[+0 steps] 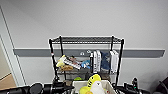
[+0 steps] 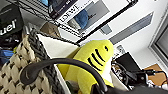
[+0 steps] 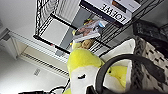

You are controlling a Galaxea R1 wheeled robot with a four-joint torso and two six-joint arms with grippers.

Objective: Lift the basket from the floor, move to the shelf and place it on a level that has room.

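Observation:
The cream woven basket (image 1: 108, 84) hangs in front of the shelf (image 1: 120, 60), with a yellow and white plush toy (image 1: 93, 83) inside it. My left gripper (image 1: 67, 88) is at its left end and my right gripper (image 1: 117, 88) at its right end. Each is shut on a dark loop handle (image 2: 62, 62) (image 3: 112, 62). The checked weave (image 2: 15, 67) (image 3: 150, 60) shows close in both wrist views. The top level (image 1: 86, 40) of the black wire rack is bare. The floor is hidden beneath the basket and arms.
The tier below holds upright books (image 1: 100, 61) and tilted magazines (image 1: 71, 62). A lower tier carries small items (image 1: 78, 78). A grey wall rail (image 1: 140, 53) runs behind the rack. Light wooden flooring (image 1: 7, 82) lies through a doorway at the left. A dark object (image 1: 163, 87) sits at the right edge.

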